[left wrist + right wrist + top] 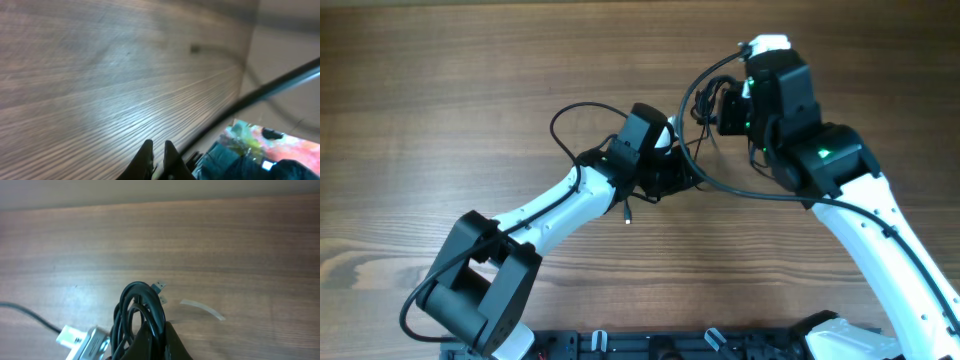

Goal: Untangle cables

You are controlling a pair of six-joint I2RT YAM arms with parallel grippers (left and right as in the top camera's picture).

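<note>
**Overhead.** Both arms met over the middle of the wooden table (440, 80). The cables (745, 191) showed as thin black cords strung between the left gripper (672, 178) and the right gripper (712, 112), which sat close together. One strand swept in a curve under the right arm. A loose plug end (628, 214) lay just below the left wrist. The jaw state of either gripper could not be read from this height.

**Left wrist.** The view was blurred. The two fingers (148, 161) stood almost touching, with only a sliver of gap between them. One dark cord ran diagonally from just right of the fingers to the upper right. Whether it was pinched could not be told.

**Right wrist.** The jaws were clamped tight on a bunch of cable loops, which stood up from between them above the table. Two metal plug tips (159, 286) stuck out at the right of the bunch. A white connector (75, 337) showed at the lower left beside the bunch, with a black cord trailing left from it. A pale curved strip (202, 309) lay on the table to the right, apart from the cables.
</note>
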